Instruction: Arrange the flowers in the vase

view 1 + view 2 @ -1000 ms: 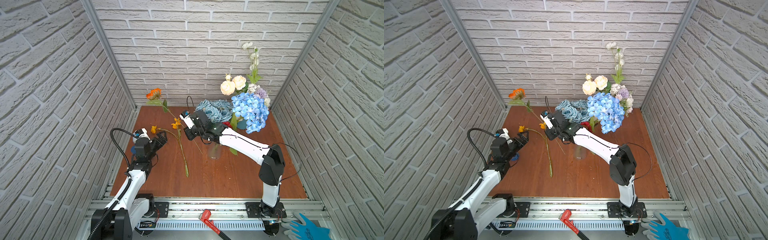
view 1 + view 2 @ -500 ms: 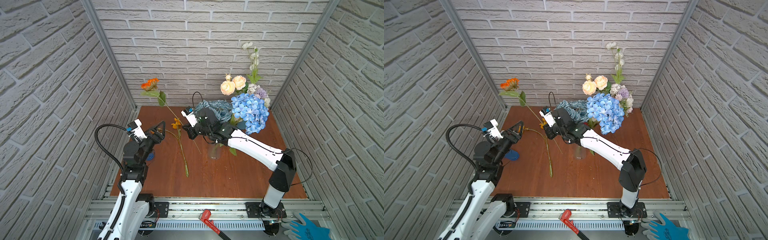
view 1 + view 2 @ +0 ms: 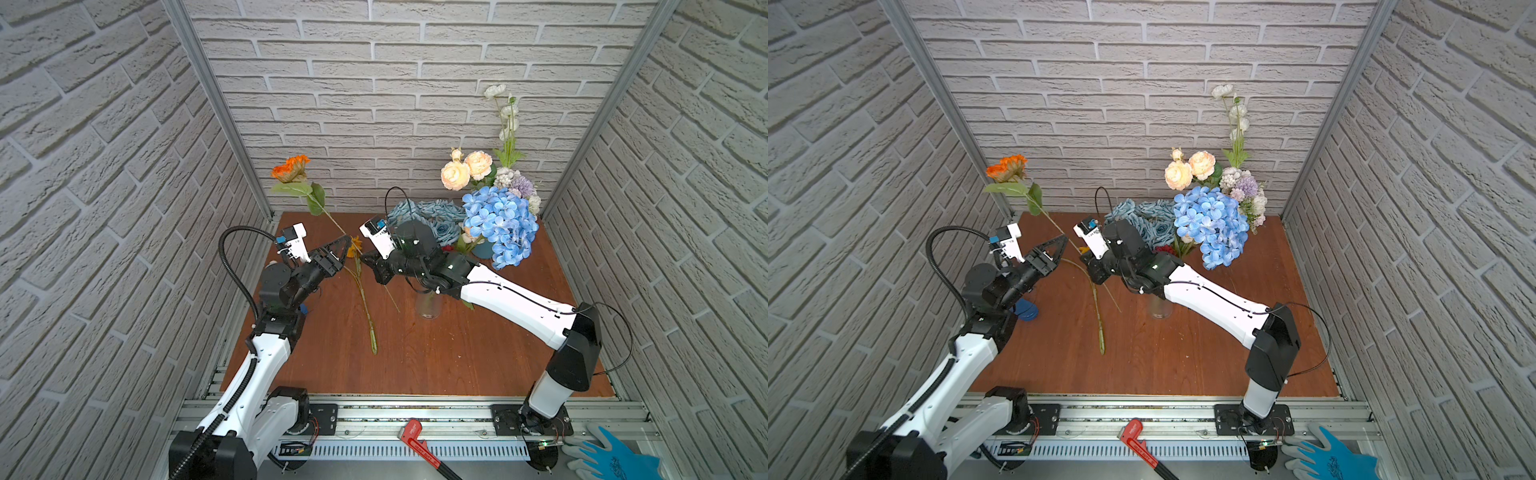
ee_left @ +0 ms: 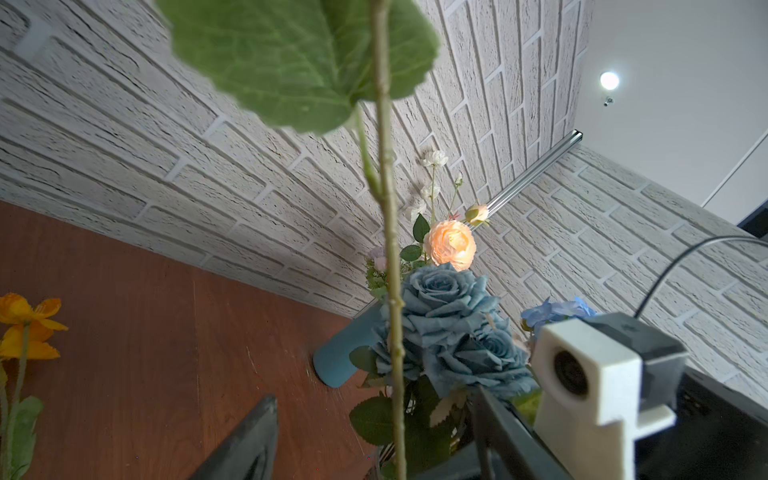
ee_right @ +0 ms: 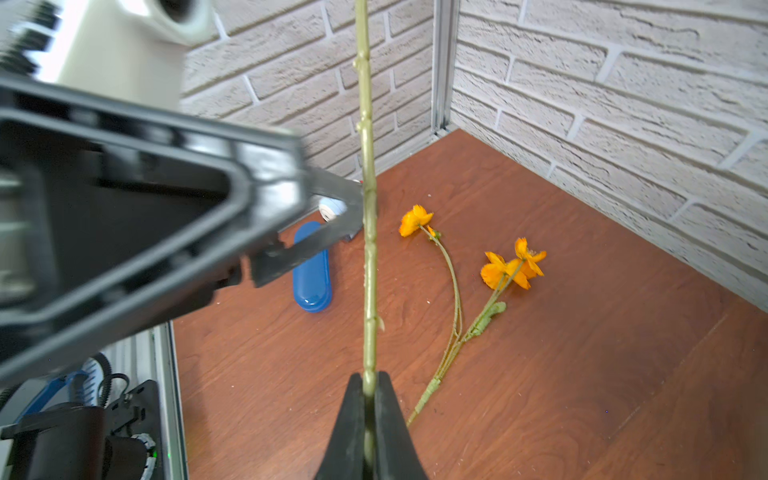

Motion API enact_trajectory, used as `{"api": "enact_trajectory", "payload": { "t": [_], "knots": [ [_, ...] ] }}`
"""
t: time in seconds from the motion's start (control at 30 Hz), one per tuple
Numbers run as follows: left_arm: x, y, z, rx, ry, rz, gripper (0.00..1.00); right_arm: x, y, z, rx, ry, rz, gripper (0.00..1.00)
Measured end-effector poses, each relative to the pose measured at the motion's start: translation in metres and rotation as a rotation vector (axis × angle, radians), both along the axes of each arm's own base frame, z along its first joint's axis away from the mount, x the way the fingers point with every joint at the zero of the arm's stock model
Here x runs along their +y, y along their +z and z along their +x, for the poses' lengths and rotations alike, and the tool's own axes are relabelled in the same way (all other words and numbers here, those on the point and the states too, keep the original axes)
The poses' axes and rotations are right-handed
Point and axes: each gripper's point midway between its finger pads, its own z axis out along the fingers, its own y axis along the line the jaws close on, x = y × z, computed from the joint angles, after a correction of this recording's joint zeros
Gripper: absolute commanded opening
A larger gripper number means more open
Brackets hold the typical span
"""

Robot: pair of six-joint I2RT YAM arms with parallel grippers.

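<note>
Right wrist: right gripper (image 5: 368, 386) pinching sunflower stem (image 5: 369, 257); left gripper (image 4: 374, 395) spread; left wrist: teal vase (image 3: 483, 250) holds bouquet (image 3: 496, 220).

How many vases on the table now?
2: a clear glass vase mid-table, partly under the right arm; a teal vase behind it among the flowers. More could hide behind blooms.

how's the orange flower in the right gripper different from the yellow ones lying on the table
The orange sunflower is held up off the table, stem clamped in the right gripper; the yellow flowers lie flat on the wood, untouched.
The orange sunflower has one large head and broad leaves on a thin stem; the yellow flowers carry several small blooms on thin branching stems.
Both have long green stems.
</note>
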Motion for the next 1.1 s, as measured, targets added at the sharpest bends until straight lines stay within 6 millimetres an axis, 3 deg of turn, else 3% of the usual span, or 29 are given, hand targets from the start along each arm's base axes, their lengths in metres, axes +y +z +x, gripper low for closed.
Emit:
{"api": "enact_trajectory", "payload": {
  "t": [0.1, 0.3, 0.4, 0.53, 0.67, 0.77, 0.9, 1.1],
  "knots": [
    [-0.005, 0.011, 0.001, -0.029, -0.018, -0.013, 0.56, 0.002, 0.006, -0.003, -0.012, 0.007, 0.014, 0.06],
    [-0.01, 0.023, -0.002, -0.063, -0.051, -0.044, 0.14, 0.002, 0.005, -0.002, -0.021, 0.004, 0.007, 0.06],
    [-0.011, 0.023, -0.002, -0.06, -0.056, -0.047, 0.01, 0.003, 0.008, -0.001, -0.034, 0.005, 0.011, 0.06],
    [-0.01, 0.022, -0.002, -0.057, -0.049, -0.045, 0.0, 0.003, 0.008, -0.001, -0.041, 0.005, 0.01, 0.1],
    [-0.01, 0.023, -0.007, -0.077, -0.031, -0.01, 0.0, 0.003, 0.009, -0.002, -0.043, 0.007, 0.009, 0.46],
    [-0.016, 0.026, -0.015, -0.108, -0.024, 0.036, 0.0, -0.004, 0.011, -0.009, -0.047, 0.01, 0.005, 0.59],
    [-0.025, 0.026, -0.022, -0.15, -0.01, 0.099, 0.0, -0.023, 0.032, -0.024, -0.062, 0.009, 0.019, 0.6],
    [-0.044, 0.025, -0.026, -0.192, -0.03, 0.144, 0.0, -0.07, 0.087, -0.054, -0.142, -0.03, 0.1, 0.65]
  ]
}}
